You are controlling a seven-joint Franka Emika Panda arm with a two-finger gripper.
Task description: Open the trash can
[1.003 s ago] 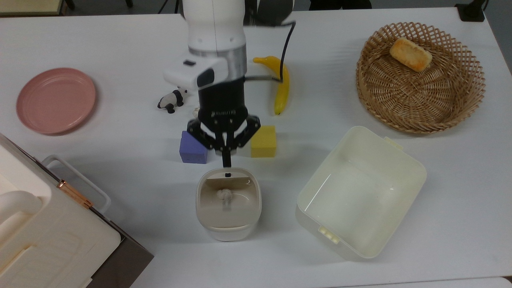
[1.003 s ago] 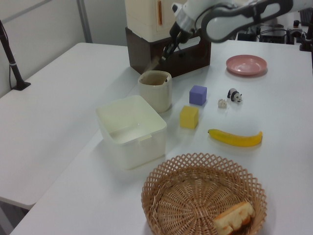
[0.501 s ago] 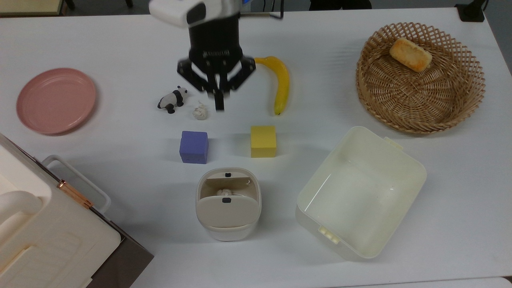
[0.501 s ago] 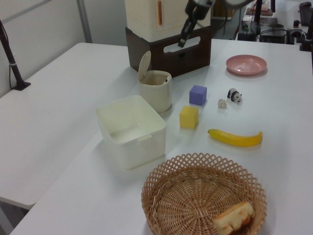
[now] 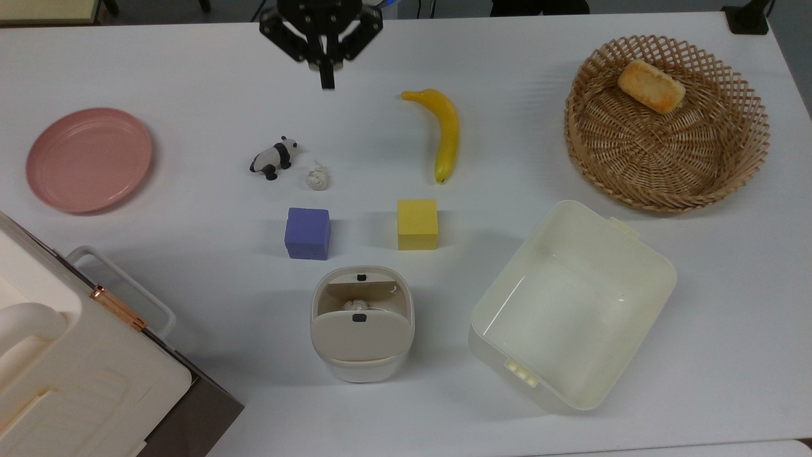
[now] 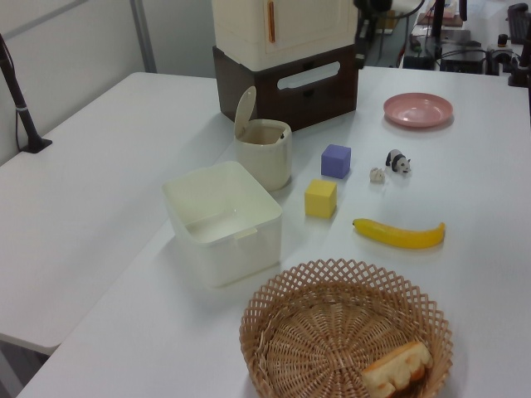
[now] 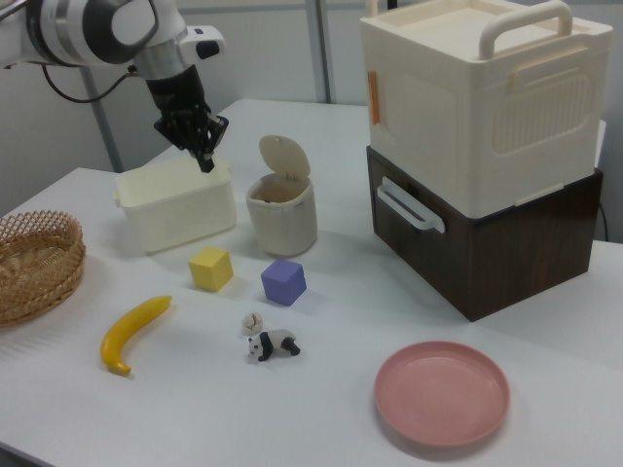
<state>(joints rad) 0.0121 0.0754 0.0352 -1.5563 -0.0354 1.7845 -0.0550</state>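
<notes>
Cream-white, the trash can (image 5: 362,324) stands on the white table (image 5: 190,76) with its beige flip lid (image 7: 284,157) raised upright and a small crumpled wad visible inside. Relative to the trash can: the purple cube (image 5: 307,233) and yellow cube (image 5: 417,224) sit just beside its button side; the lidless cream tub (image 5: 571,304) lies near, on the top view's right. The gripper (image 5: 326,81), fingers pressed together and holding nothing, hangs well apart from it, beyond the cubes.
</notes>
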